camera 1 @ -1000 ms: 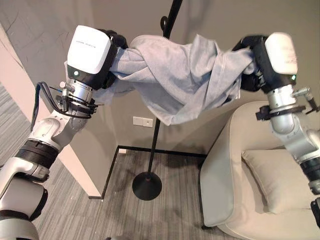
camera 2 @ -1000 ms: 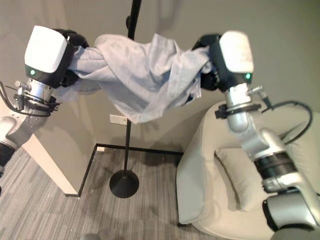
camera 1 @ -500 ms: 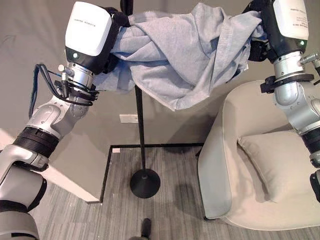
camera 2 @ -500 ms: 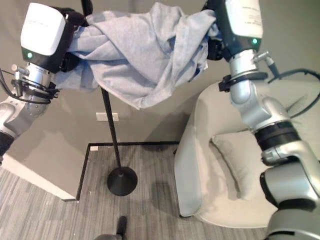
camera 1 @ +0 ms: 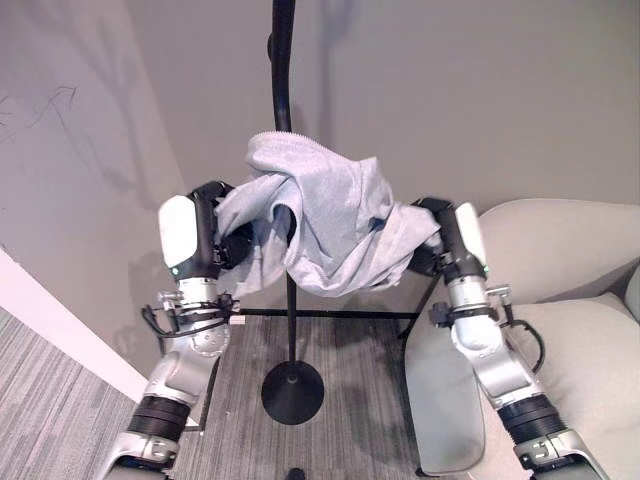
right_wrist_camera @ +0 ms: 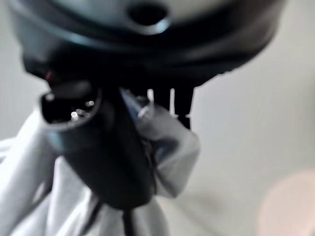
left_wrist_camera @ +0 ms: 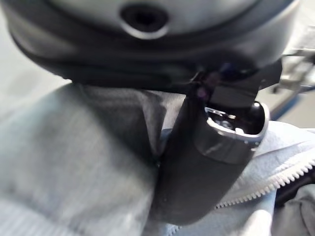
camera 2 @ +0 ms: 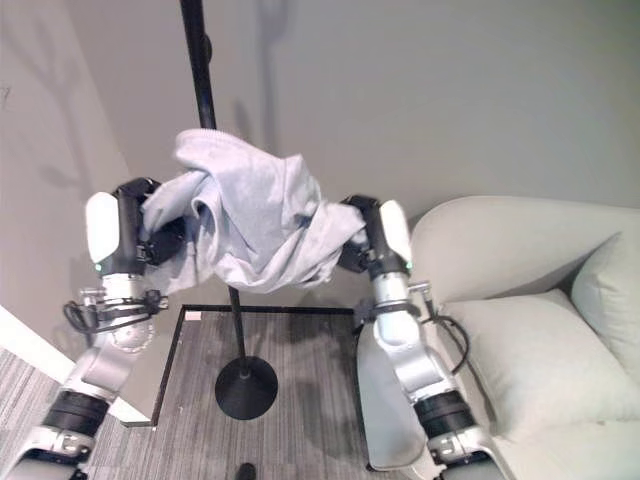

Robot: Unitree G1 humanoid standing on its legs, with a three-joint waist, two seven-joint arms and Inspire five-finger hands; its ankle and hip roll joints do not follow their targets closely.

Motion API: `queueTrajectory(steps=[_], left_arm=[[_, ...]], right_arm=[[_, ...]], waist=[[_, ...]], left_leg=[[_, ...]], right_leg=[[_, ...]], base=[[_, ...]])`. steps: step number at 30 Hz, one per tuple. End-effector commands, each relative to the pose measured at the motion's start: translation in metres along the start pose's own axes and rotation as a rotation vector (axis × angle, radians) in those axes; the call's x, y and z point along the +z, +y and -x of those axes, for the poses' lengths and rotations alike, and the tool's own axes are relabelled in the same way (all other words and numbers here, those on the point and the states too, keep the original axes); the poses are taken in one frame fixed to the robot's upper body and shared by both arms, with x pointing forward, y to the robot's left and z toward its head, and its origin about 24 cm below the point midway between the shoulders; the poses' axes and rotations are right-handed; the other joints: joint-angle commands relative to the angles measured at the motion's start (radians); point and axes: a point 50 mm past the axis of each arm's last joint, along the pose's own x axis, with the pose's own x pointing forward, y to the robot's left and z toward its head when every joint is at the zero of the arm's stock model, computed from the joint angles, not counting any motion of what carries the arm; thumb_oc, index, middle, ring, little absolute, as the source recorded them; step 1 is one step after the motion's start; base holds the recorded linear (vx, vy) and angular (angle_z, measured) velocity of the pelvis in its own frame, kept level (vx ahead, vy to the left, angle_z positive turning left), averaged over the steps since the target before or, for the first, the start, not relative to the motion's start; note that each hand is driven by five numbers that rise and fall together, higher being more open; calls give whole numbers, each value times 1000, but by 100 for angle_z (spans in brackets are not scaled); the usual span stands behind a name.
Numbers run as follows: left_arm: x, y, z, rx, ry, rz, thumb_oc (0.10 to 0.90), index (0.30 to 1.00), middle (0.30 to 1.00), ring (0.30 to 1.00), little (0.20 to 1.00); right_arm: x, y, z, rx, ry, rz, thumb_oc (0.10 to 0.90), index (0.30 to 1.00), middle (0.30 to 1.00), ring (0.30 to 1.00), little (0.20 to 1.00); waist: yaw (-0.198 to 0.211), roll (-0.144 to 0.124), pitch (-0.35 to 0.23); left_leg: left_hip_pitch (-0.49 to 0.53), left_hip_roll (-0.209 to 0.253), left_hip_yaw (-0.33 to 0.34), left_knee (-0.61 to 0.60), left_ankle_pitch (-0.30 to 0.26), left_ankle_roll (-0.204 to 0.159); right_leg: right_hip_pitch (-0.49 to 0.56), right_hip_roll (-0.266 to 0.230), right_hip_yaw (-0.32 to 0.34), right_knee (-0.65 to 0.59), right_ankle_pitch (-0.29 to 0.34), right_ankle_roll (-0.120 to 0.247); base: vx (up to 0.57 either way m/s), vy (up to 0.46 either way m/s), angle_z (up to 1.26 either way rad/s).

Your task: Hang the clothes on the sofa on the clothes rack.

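Both hands grip one grey garment [camera 1: 325,225], bunched against the black rack pole [camera 1: 284,90]. Left hand [camera 1: 215,235] fingers curled into its left edge; right hand [camera 1: 435,245] fingers pinch the right edge. Sofa [camera 1: 560,330] beside, right.

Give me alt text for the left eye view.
Both robot hands, left hand and right hand, grip a grey zip-up garment bunched against the black clothes rack pole. A beige sofa stands at right.

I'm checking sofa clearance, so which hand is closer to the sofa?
Right. The right hand grips the grey garment just beside the sofa; the left hand holds it beyond the rack pole.
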Motion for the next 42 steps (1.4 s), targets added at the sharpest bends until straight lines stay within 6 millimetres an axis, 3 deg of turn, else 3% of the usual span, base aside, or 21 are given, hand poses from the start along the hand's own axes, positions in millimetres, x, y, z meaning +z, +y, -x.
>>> queueTrajectory(steps=[1, 3, 4, 5, 6, 7, 8, 10, 22, 26, 28, 31, 33, 34, 35, 37, 38, 40, 41, 42], left_arm=[[-57, 25, 14, 279, 510, 697, 400, 300, 300, 300, 300], [-47, 0, 35, 212, 595, 948, 400, 300, 300, 300, 300], [-46, -3, 38, 203, 605, 992, 400, 300, 300, 300, 300], [-43, -11, 46, 206, 644, 1095, 449, 373, 373, 373, 373], [-44, -12, 50, 212, 659, 1115, 508, 462, 462, 462, 462], [-46, -16, 58, 206, 693, 1127, 554, 531, 531, 531, 531], [-49, -18, 64, 209, 720, 1123, 718, 778, 778, 778, 778], [-55, -18, 72, 215, 750, 1118, 800, 900, 900, 900, 900], [-74, -10, 103, 258, 846, 1077, 800, 900, 900, 900, 900], [-77, -7, 108, 240, 852, 1050, 800, 900, 900, 900, 900], [-84, -4, 123, 166, 861, 997, 800, 900, 900, 900, 900], [-91, 0, 135, 119, 874, 977, 800, 900, 900, 900, 900], [-110, 6, 157, 144, 949, 1009, 800, 900, 900, 900, 900], [-122, 8, 181, 226, 1057, 1031, 800, 900, 900, 900, 900], [-123, 8, 181, 226, 1057, 1031, 800, 900, 900, 900, 900], [-132, 7, 208, 334, 1181, 1087, 800, 900, 900, 900, 900], [-138, 8, 236, 434, 1291, 1103, 800, 900, 900, 900, 900], [-144, 13, 261, 517, 1388, 1088, 800, 900, 900, 900, 900], [-144, 13, 261, 517, 1387, 1089, 800, 900, 900, 900, 900], [-146, 16, 278, 555, 1460, 1053, 800, 900, 900, 900, 900]], right_arm=[[-39, -2, 4, -58, 236, -116, 400, 300, 300, 300, 300], [-28, 48, 22, 109, 271, -326, 400, 300, 300, 300, 300], [-25, 58, 27, 145, 279, -369, 400, 300, 300, 300, 300], [-20, 77, 37, 223, 299, -463, 447, 371, 371, 371, 371], [-16, 83, 40, 252, 299, -494, 651, 676, 676, 676, 676], [-12, 90, 45, 295, 299, -548, 800, 900, 900, 900, 900], [-8, 92, 47, 335, 278, -550, 800, 900, 900, 900, 900], [-9, 90, 48, 367, 261, -512, 800, 900, 900, 900, 900], [-35, 54, 59, 316, 286, -336, 800, 900, 900, 900, 900], [-39, 47, 62, 304, 301, -383, 800, 900, 900, 900, 900], [-56, 40, 76, 241, 373, -469, 800, 900, 900, 900, 900], [-66, 39, 85, 195, 426, -522, 800, 900, 900, 900, 900], [-83, 42, 108, 127, 540, -616, 800, 900, 900, 900, 900], [-97, 50, 131, 40, 666, -753, 800, 900, 900, 900, 900], [-97, 50, 131, 40, 665, -755, 800, 900, 900, 900, 900], [-110, 56, 156, -78, 791, -883, 800, 900, 900, 900, 900], [-119, 63, 177, -179, 894, -988, 800, 900, 900, 900, 900], [-126, 69, 197, -250, 980, -1068, 800, 900, 900, 900, 900], [-126, 69, 197, -250, 980, -1069, 800, 900, 900, 900, 900], [-129, 73, 209, -310, 1040, -1129, 800, 900, 900, 900, 900]], waist=[[23, 12, -35], [23, 20, -24], [24, 22, -23], [25, 24, -20], [26, 26, -19], [27, 28, -17], [28, 29, -16], [28, 29, -16], [23, 37, -23], [23, 37, -24], [26, 38, -25], [28, 40, -24], [30, 39, -22], [31, 40, -24], [31, 39, -23], [30, 40, -23], [29, 42, -23], [27, 43, -24], [26, 43, -23], [25, 45, -25]], left_leg=[[-25, 59, 27, 3, -53, -59], [-28, 64, 25, 3, -45, -65], [-29, 65, 25, 3, -43, -66], [-31, 68, 24, 3, -39, -71], [-32, 69, 24, 3, -37, -72], [-33, 72, 25, 3, -34, -76], [-34, 74, 26, 3, -32, -79], [-35, 77, 26, 3, -30, -82], [-37, 81, 15, 3, -18, -90], [-37, 81, 13, 3, -16, -92], [-38, 81, 9, 3, -14, -96], [-40, 83, 8, 3, -12, -97], [-43, 85, 7, 3, -11, -100], [-42, 85, 4, 3, -11, -100], [-42, 85, 4, 3, -11, -100], [-41, 84, 2, 3, -13, -100], [-41, 83, 1, 3, -14, -100], [-39, 82, -2, 3, -14, -102], [-39, 82, -2, 3, -14, -102], [-38, 82, -4, 3, -14, -102]], right_leg=[[12, -45, -13, 51, -44, 63], [13, -39, -15, 39, -42, 55], [14, -38, -16, 35, -41, 54], [17, -35, -17, 25, -39, 51], [18, -34, -16, 23, -39, 50], [21, -32, -17, 16, -38, 47], [24, -32, -18, 11, -36, 46], [27, -29, -21, 8, -36, 45], [35, -21, -37, 5, -41, 43], [34, -19, -39, 5, -41, 42], [37, -17, -47, 4, -43, 40], [35, -17, -47, 4, -43, 40], [36, -17, -49, 4, -46, 39], [36, -16, -48, 4, -47, 38], [37, -16, -48, 4, -47, 38], [37, -14, -49, 4, -50, 36], [37, -13, -50, 4, -51, 35], [38, -12, -53, 4, -53, 33], [38, -12, -54, 4, -53, 33], [38, -12, -54, 4, -54, 32]], base=[[-64, -63, -3], [-34, -48, -5], [-41, -47, 11], [-30, -39, 13], [-35, -48, 11], [-35, -46, -4], [-28, -38, -4], [-14, -19, -1], [-2, -3, 0], [-14, -6, 1], [-35, -15, 10], [-24, -7, 8], [-28, -4, 3], [-3, -2, 3], [-2, -4, 5], [1, -5, 4], [0, 0, 0], [13, 5, 5], [9, 6, 5], [9, 7, 6]])
